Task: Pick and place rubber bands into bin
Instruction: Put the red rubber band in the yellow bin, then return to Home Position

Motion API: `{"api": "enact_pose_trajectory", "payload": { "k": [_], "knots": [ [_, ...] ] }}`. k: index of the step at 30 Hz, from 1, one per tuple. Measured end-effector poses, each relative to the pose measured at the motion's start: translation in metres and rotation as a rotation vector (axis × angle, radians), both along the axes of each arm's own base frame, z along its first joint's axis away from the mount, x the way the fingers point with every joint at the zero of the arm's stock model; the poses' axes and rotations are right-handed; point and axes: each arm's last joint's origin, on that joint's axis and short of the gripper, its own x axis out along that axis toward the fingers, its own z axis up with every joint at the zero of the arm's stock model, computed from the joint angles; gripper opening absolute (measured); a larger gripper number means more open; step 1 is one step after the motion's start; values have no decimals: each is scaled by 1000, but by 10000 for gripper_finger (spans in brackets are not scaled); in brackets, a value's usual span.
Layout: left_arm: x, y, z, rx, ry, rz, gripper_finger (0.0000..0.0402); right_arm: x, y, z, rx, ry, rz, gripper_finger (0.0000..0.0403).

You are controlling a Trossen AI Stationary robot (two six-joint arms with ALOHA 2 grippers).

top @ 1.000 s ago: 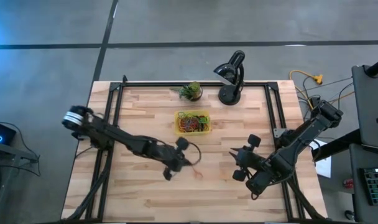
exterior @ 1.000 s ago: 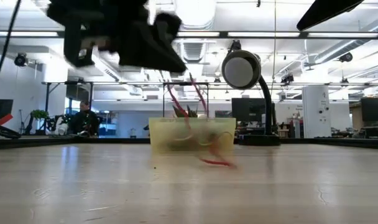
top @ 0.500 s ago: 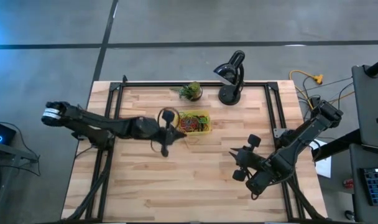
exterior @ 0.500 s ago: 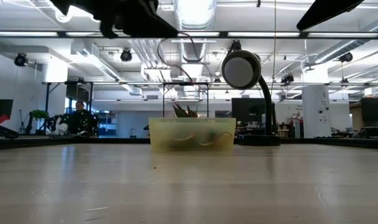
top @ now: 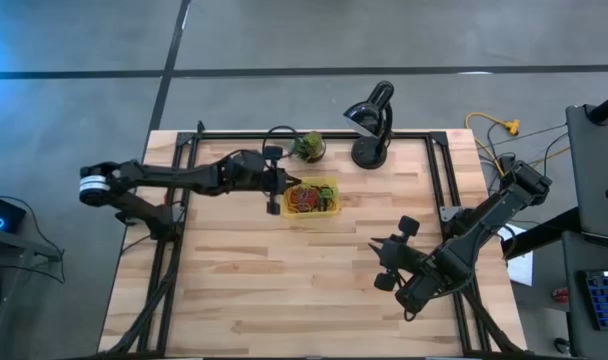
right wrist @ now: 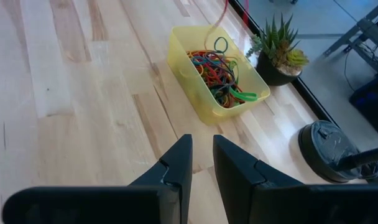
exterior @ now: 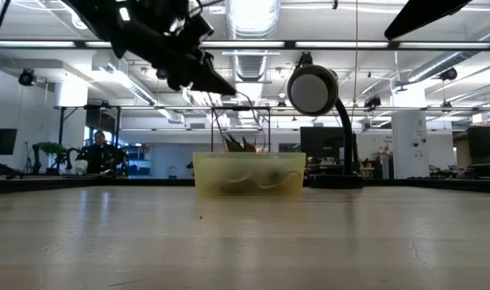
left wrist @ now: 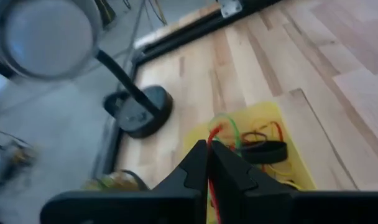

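The bin [top: 312, 197] is a small translucent-yellow tray at the table's far middle, holding a tangle of coloured rubber bands [right wrist: 217, 73]. My left gripper [top: 278, 186] hangs above the bin's left rim [right wrist: 179, 38], shut on a red rubber band [left wrist: 215, 132]. In the low view my left gripper [exterior: 206, 79] is well above the bin [exterior: 249, 174], with thin loops [exterior: 219, 119] dangling under it. My right gripper [right wrist: 202, 155] waits over the table's near right part [top: 389, 266], fingers a little apart and holding nothing. My left gripper pinches the red rubber band between its two fingertips [left wrist: 200, 155]. A short loop [left wrist: 214, 132] pokes out past the tips, and the rest runs back between the fingers [left wrist: 213, 200]. The band is lifted clear of the table and hangs slack [right wrist: 217, 17] above the bin's left end.
A small potted plant [top: 307, 147] stands just beyond the bin. A black desk lamp [top: 371, 150] stands to the right of the plant at the far edge. Black rails [top: 189, 160] run along the table's left, right and far sides. Bare wood lies between the bin and my right arm.
My left gripper has risen and travelled from the table's middle toward the far edge, ending over the bin's left rim. The red band, whose lower end trailed on the table a second ago, now hangs clear of it. The gripper has stayed shut on the band.
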Motion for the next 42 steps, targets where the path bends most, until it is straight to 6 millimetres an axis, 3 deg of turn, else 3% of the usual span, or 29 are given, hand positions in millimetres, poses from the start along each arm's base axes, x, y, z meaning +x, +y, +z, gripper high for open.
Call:
{"api": "enact_pose_trajectory", "payload": {
  "k": [9,20,27,33,39,42],
  "knots": [
    [14,13,-31,-75,86,-14,0,0,0,0,-2,2,2,59],
    [13,24,-39,-199,86,40,2,0,0,0,-2,1,2,59],
    [11,25,-41,-240,98,22,73,0,0,0,-2,0,2,59],
    [13,24,-36,-233,69,17,130,2,0,3,-74,-73,-12,59],
    [5,21,-18,-304,-6,49,141,8,1,22,-331,-151,5,59],
    [-7,17,-4,-280,-43,39,141,10,-1,37,-377,-205,-31,59]
  ]
}}
